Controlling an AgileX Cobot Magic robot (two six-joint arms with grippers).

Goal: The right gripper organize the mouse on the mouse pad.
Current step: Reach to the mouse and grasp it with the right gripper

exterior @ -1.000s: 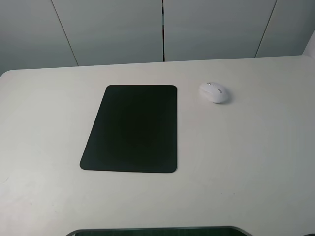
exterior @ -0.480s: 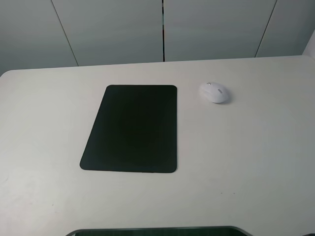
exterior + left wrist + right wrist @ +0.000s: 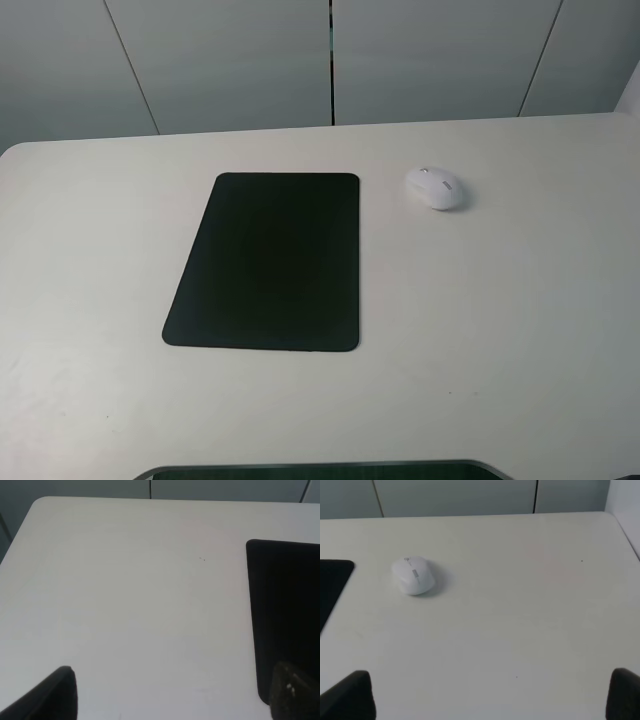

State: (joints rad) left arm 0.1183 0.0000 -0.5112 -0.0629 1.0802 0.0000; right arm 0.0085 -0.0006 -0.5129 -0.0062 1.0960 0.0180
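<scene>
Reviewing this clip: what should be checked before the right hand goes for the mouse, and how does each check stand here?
1. Mouse free to grasp: ok. It lies alone on the table, to the right of the mouse pad in the high view and apart from it.
2. Mouse pad ready: ok. It lies flat with nothing on it.
3. Right hand open: ok. It is spread wide and holds nothing.
4. Way from right hand to mouse: ok. The right wrist view shows only bare table between them.
5. Left hand out of the way: ok. It is open, empty, and on the pad's side away from the mouse.
6. Mouse on pad: not ok, not yet done.
</scene>
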